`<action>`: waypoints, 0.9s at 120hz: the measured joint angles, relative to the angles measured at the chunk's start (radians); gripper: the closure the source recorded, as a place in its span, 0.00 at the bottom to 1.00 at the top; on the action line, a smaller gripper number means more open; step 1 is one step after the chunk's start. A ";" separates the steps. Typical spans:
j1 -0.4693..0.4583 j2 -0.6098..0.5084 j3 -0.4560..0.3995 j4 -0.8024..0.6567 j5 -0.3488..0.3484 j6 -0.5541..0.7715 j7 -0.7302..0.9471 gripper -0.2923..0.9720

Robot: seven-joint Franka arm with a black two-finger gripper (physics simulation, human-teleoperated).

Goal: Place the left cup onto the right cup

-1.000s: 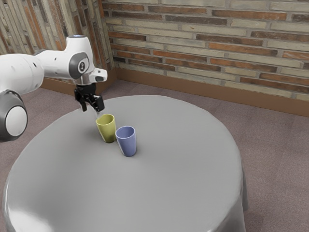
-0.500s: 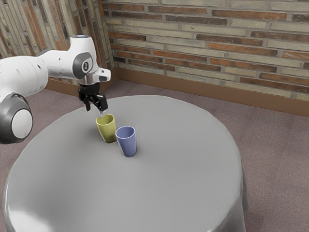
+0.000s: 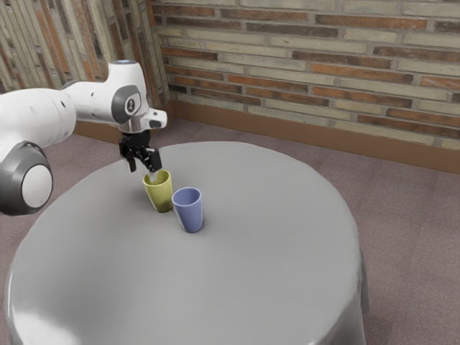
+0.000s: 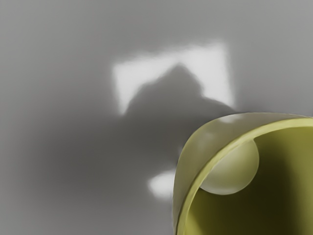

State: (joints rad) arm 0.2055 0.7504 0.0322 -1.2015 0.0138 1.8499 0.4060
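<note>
An olive-yellow cup stands upright on the round grey table, at the exterior view's left of a blue cup. The two cups stand close together, and whether they touch I cannot tell. My gripper hangs open right over the far-left rim of the yellow cup, its fingertips at rim height. In the wrist view the yellow cup's rim and hollow inside lie just under my hand, with the grey tabletop and my hand's shadow beyond.
The tabletop stretches wide toward the exterior view's right and front. A brick wall stands behind the table, well away from the cups. My arm reaches in from the exterior view's left.
My gripper has moved toward the exterior view's right and come down, from behind and above the yellow cup to its rim. Neither cup has moved.
</note>
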 joint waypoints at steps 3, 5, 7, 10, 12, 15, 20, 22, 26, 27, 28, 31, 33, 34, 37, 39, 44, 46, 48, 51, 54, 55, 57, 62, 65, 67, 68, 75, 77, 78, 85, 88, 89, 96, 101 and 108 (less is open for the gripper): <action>0.000 0.001 0.000 0.000 0.000 0.000 0.000 0.25; 0.000 0.001 0.000 0.000 0.000 0.001 0.000 0.25; 0.000 0.002 0.000 0.000 0.000 0.001 0.000 0.26; 0.000 0.004 0.000 0.000 0.000 0.001 0.000 0.26; 0.000 0.004 0.000 0.000 0.000 0.001 0.000 0.26; 0.000 0.005 0.000 0.000 0.000 0.001 0.000 0.27; 0.000 0.005 0.000 0.000 0.000 0.002 0.001 0.27; 0.000 0.005 0.000 0.000 0.000 0.002 0.001 0.28; 0.000 0.005 -0.001 0.000 0.000 0.002 0.001 0.28; 0.000 0.005 -0.001 0.000 0.000 0.002 0.001 0.29; 0.000 0.005 -0.001 0.000 0.000 0.002 0.001 0.29; 0.000 0.005 -0.003 0.000 0.000 0.002 0.001 0.30; 0.000 0.005 -0.005 0.001 0.000 0.002 0.001 0.30; 0.000 0.005 -0.006 0.001 0.000 0.002 0.001 0.30; 0.000 0.005 -0.007 0.001 0.000 0.002 0.001 0.31; 0.000 0.005 -0.008 0.001 0.000 0.002 0.001 0.31; 0.000 0.005 -0.008 0.001 0.000 0.002 0.001 0.33; 0.000 0.005 -0.009 0.001 0.000 0.002 0.001 0.33; 0.000 0.005 -0.009 0.001 0.000 0.003 0.001 0.34; 0.000 0.005 -0.009 0.001 0.000 0.003 0.001 0.34; 0.000 0.005 -0.009 0.001 0.000 0.003 0.001 0.35; 0.000 0.005 -0.009 0.001 0.000 0.003 0.001 0.35; 0.000 0.005 -0.009 0.001 0.000 0.003 0.001 0.36; 0.000 0.005 -0.009 0.001 0.000 0.003 0.001 0.37; 0.000 0.005 -0.009 0.002 0.000 0.003 0.001 0.37; 0.000 0.005 -0.009 0.002 0.000 0.003 0.001 0.38; 0.000 0.005 -0.009 0.002 0.000 0.003 0.001 0.38; 0.000 0.005 -0.009 0.002 0.000 0.003 0.001 0.40; -0.001 0.005 -0.009 0.002 0.000 0.003 0.001 0.40; -0.001 0.005 -0.009 0.002 0.000 0.003 0.001 0.41; -0.001 0.005 -0.010 0.002 0.000 0.003 0.001 0.42; 0.000 0.005 -0.010 0.002 0.000 0.003 0.001 0.43; 0.000 0.005 -0.010 0.002 0.000 0.003 0.001 0.43; -0.001 0.005 -0.011 0.002 0.000 0.003 0.002 0.45; -0.001 0.005 -0.011 0.002 0.000 0.003 0.002 0.47; -0.001 0.005 -0.012 0.002 0.000 0.004 0.002 0.48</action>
State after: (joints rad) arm 0.2044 0.7558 0.0205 -1.2000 0.0137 1.8536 0.4076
